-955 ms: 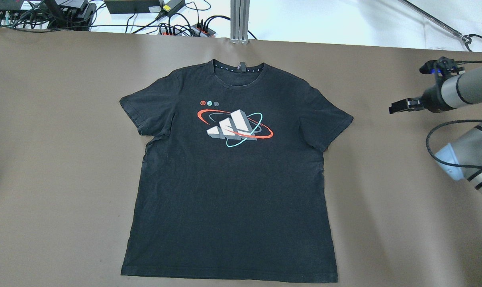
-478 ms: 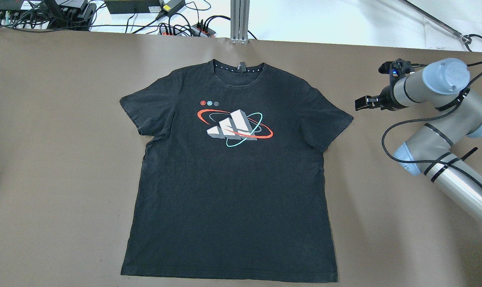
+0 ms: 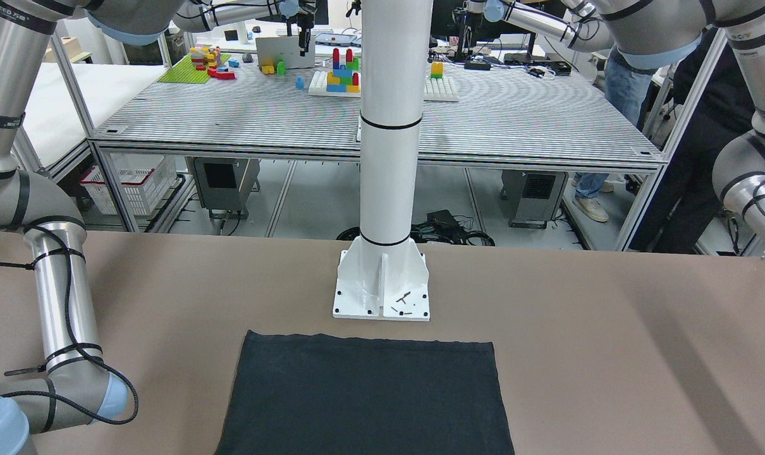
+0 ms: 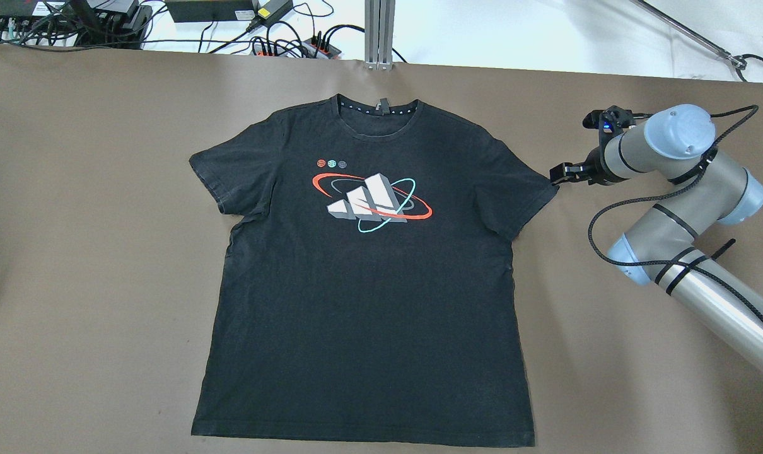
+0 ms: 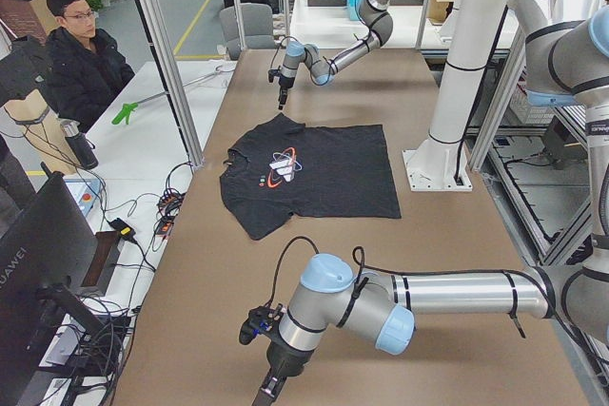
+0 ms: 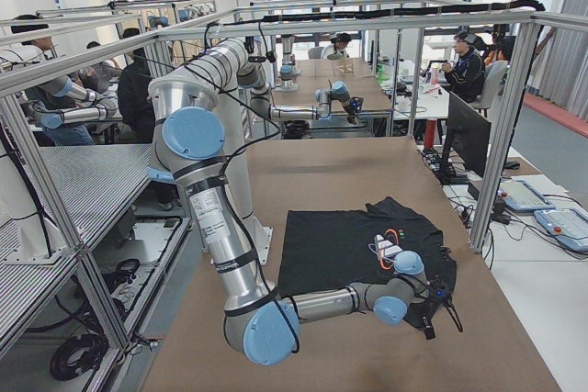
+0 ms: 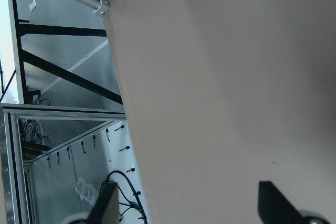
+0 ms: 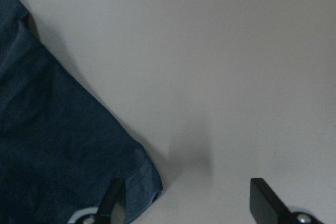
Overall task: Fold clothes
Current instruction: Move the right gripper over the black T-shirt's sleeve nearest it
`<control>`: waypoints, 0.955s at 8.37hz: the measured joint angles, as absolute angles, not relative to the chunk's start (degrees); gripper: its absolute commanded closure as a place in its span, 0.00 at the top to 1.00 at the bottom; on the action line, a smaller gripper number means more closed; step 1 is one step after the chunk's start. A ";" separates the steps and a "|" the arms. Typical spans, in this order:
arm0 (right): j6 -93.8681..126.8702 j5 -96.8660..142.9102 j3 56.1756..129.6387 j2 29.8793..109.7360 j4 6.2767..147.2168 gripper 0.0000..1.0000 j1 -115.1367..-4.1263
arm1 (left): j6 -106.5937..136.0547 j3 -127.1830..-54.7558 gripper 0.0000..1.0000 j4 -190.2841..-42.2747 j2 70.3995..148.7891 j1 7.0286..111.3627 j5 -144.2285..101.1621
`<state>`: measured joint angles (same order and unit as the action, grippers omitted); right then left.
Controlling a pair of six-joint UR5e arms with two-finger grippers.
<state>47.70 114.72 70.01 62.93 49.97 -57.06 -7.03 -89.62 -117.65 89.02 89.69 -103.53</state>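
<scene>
The clothes are one black T-shirt (image 4: 369,296) lying flat on the brown table, print up and collar toward the far edge. Its hem (image 3: 363,392) shows in the front view. My right gripper (image 4: 557,173) hangs at the tip of the shirt's right-hand sleeve (image 4: 523,189). In the right wrist view it is open (image 8: 189,205), with the sleeve corner (image 8: 142,177) beside one finger (image 8: 116,203) and bare table between the two. My left gripper (image 7: 191,208) is open over bare table near the table's end, far from the shirt (image 5: 314,173).
A white pillar base (image 3: 382,291) stands just behind the hem. Cables and power strips (image 4: 293,44) lie past the far edge beside an aluminium post (image 4: 379,34). A person (image 5: 81,54) sits beyond the table's far side. Bare brown table (image 4: 91,252) surrounds the shirt.
My right arm has swung left across the table, bringing its gripper from the right edge to the sleeve tip. The shirt has not moved.
</scene>
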 measured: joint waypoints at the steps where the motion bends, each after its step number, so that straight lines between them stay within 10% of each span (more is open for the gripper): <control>1: 47.84 114.71 69.81 62.88 49.99 0.76 -56.68 | -7.00 -89.83 0.94 -117.62 89.00 89.71 -103.54; 3: 47.98 114.69 69.31 62.73 49.98 0.65 -56.10 | -6.98 -90.21 0.94 -117.60 88.91 89.73 -103.68; 5: 48.84 114.63 68.84 62.08 49.99 0.06 -55.61 | -6.89 -90.66 0.94 -117.54 88.76 89.73 -104.23; 8: 51.74 114.61 68.51 61.44 50.05 0.00 -55.32 | -6.86 -90.78 0.94 -117.56 88.69 89.74 -104.30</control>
<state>51.74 114.61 68.51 61.44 50.05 -55.32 -6.86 -90.78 -117.56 88.69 89.74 -104.30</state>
